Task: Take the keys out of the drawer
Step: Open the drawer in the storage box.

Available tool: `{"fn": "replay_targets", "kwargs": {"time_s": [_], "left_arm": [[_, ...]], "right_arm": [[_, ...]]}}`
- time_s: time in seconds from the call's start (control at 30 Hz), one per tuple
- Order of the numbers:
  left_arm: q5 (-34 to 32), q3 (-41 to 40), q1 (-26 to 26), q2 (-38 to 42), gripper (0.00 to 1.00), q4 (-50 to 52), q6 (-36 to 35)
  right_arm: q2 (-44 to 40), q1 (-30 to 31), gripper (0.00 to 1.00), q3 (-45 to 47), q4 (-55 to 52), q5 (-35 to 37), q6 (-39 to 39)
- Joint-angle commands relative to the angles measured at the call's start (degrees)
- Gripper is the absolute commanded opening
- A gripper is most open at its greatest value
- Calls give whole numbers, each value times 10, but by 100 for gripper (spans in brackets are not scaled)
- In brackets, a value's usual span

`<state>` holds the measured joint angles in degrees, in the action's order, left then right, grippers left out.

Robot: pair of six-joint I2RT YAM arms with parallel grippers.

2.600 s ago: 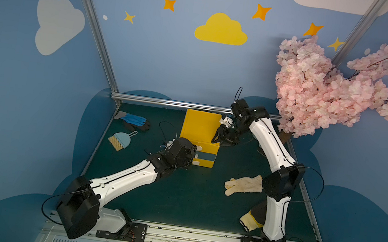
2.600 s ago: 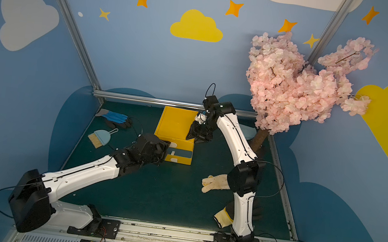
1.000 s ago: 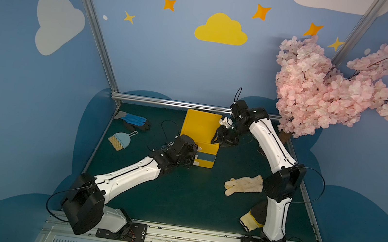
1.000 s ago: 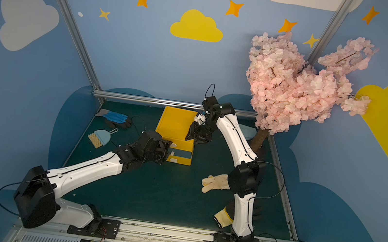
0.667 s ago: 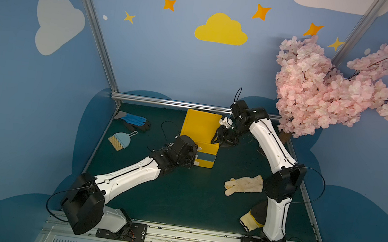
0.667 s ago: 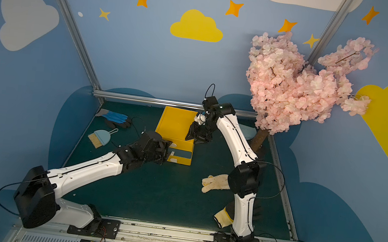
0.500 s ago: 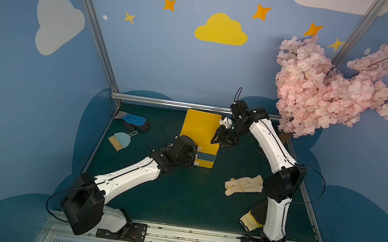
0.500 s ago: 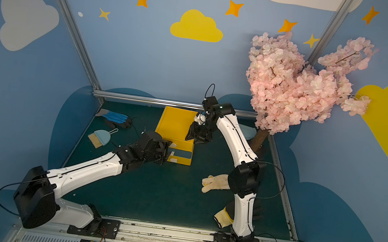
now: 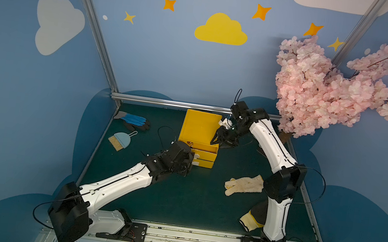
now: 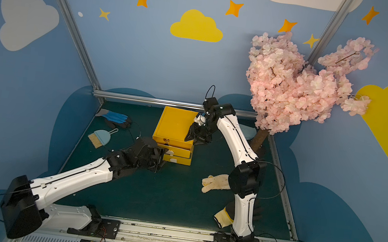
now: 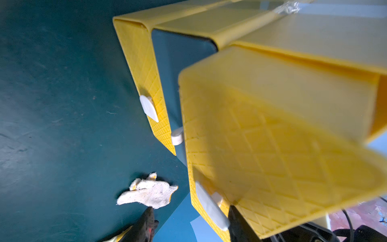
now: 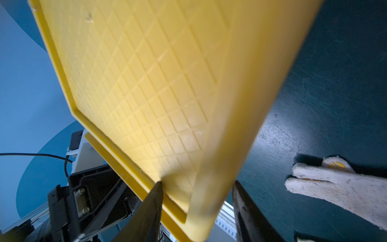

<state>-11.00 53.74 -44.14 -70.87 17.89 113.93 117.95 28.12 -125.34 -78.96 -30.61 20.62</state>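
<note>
The left tool [image 9: 191, 159], jaws wide, is straddling the drawer handle [image 11: 209, 206]. The right tool [image 12: 196, 184], also wide, is bracing the cabinet [image 9: 199, 127]. Clamping and pulling are likely coming next.

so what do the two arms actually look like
left arm and right arm: rounded white link shells, black joints and bases, thin black cables looping off them. right tool: black, two tapering fingers.
</note>
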Motion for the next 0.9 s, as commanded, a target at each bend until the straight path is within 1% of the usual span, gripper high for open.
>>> {"fn": "replay_targets", "kwargs": {"time_s": [0.0,0.2,0.37,0.5,0.67,0.87], "left_arm": [[-14,-5,-11,29,56,64,1],[-57,32,-25,58,57,104,-21],[-83,66,-26,42,59,111,-27],[-83,80,-25,14,60,89,-34],[-75,61,-21,-11,61,55,-9],[-54,47,-4,-23,60,66,-3]], "right_arm": [[-3,5,52,15,-35,-9,-8],[-6,5,52,21,-36,-20,-8],[-7,5,52,29,-28,-34,-8],[-9,5,52,32,-24,-44,-5],[-17,4,52,35,-15,-45,3],[-24,-4,52,34,-15,-39,4]]}}
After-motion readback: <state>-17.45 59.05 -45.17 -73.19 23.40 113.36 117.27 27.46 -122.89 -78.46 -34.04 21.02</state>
